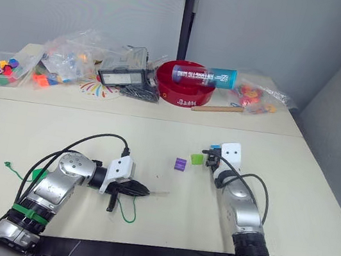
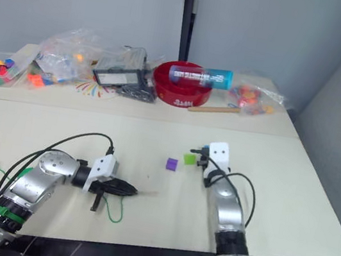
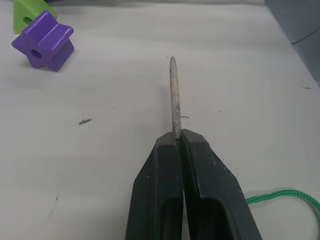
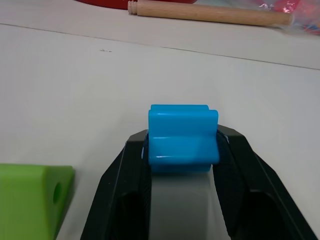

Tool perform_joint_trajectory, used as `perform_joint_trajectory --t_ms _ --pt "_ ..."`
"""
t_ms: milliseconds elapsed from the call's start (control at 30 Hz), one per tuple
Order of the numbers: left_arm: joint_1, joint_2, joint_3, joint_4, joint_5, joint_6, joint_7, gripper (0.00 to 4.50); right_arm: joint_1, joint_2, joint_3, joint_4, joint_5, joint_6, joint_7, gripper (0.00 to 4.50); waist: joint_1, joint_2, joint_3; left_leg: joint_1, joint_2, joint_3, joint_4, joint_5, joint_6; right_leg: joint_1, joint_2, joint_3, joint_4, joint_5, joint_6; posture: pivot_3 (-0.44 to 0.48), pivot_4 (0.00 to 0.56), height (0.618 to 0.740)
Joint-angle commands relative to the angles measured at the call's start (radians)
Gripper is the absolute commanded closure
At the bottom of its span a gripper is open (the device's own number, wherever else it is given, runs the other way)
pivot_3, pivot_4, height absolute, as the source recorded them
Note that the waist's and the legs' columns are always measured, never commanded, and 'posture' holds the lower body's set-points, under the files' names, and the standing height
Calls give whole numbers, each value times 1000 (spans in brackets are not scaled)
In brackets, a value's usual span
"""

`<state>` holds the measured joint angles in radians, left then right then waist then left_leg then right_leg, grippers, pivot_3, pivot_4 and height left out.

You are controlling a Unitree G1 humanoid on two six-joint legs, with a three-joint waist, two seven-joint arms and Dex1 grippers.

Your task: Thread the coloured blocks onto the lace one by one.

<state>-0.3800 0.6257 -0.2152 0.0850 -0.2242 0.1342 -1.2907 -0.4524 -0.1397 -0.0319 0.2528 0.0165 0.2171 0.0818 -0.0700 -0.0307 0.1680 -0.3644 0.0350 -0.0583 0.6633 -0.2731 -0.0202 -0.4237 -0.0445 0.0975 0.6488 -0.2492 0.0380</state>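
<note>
We're at the pick-and-align step, one green block already threaded by the look of it. Left gripper (image 3: 176,142) is pinched tight on the lace's (image 1: 126,211) stiff pale tip (image 3: 173,92), which sticks out past the fingers and points toward the middle of the table (image 1: 156,139). The rest of the green cord loops behind the gripper at the near edge, and its far end (image 1: 7,165) lies near the table's left edge.

Right gripper (image 4: 182,150) has its jaws clamped on the light blue block (image 4: 183,136), held at or just above the tabletop; we can't tell if it's lifted. The hole isn't visible from the wrist view, so its orientation is unknown.

The lime block (image 1: 196,159) sits just beside the right gripper, its hole showing in the right wrist view. The purple block (image 1: 180,164) is next to it, toward the left arm, hole also visible in the left wrist view. The other blocks we can't pick out.

Next, as we read it: bring blue block and tip together between the arms, and rotate the block until its bore lines up with the tip axis. The tip is thin and the grip on it is short, so lateral error will deflect it instead of entering. Approach slowly along the tip axis.
</note>
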Motion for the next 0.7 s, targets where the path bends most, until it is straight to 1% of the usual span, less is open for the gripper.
perform_joint_trajectory --t_ms 33,67,167,267,333,367,433,533,700 --pt "-2 9 6 -25 -5 -7 -4 4500 37 -7 -26 -173 13 16 -13 3318 0 0 0 0 0 0 0 0 0 0 0 0 0 0 0 0 150 740" --pt "-3 9 6 -23 -5 -8 -4 4500 65 -5 -27 -244 17 45 -16 3318 0 0 0 -1 0 0 0 0 0 -1 0 0 0 0 0 0 150 740" --pt "-3 7 8 -17 -7 -14 -5 4500 206 11 4 -532 30 166 -8 3318 4 1 0 -3 0 -2 0 0 0 -2 0 -1 1 0 0 0 150 740" --pt "-6 5 11 -9 -11 -24 -7 4500 383 39 104 -811 45 277 0 3318 5 1 0 -4 0 -3 0 0 0 -2 0 -2 1 0 0 0 150 740" --pt "-7 2 15 -5 -15 -28 -9 4500 484 44 183 -939 49 329 5 3318 1 1 0 -4 0 -3 0 0 0 -2 0 -2 1 0 0 0 150 740" --pt "-7 2 16 -3 -17 -29 -10 4500 519 44 212 -976 46 348 4 3318 0 1 0 -4 0 -3 0 0 0 -2 0 -2 0 0 0 0 150 740" --pt "-5 3 19 -3 -19 -32 -12 4500 596 41 266 -1010 44 377 4 3318 0 1 0 -4 0 -2 0 0 0 -2 0 -1 -1 0 0 0 150 740" --pt "7 3 28 -11 -29 -32 -6 4500 672 39 312 -971 41 372 3 3318 3 1 0 -2 0 -2 1 0 -1 0 0 -1 -1 0 0 0 150 740" --pt "30 14 35 -32 -32 -26 2 4500 710 47 322 -880 42 354 1 3318 2 1 0 -2 0 -2 2 0 -1 0 1 -1 -1 0 0 0 150 740"
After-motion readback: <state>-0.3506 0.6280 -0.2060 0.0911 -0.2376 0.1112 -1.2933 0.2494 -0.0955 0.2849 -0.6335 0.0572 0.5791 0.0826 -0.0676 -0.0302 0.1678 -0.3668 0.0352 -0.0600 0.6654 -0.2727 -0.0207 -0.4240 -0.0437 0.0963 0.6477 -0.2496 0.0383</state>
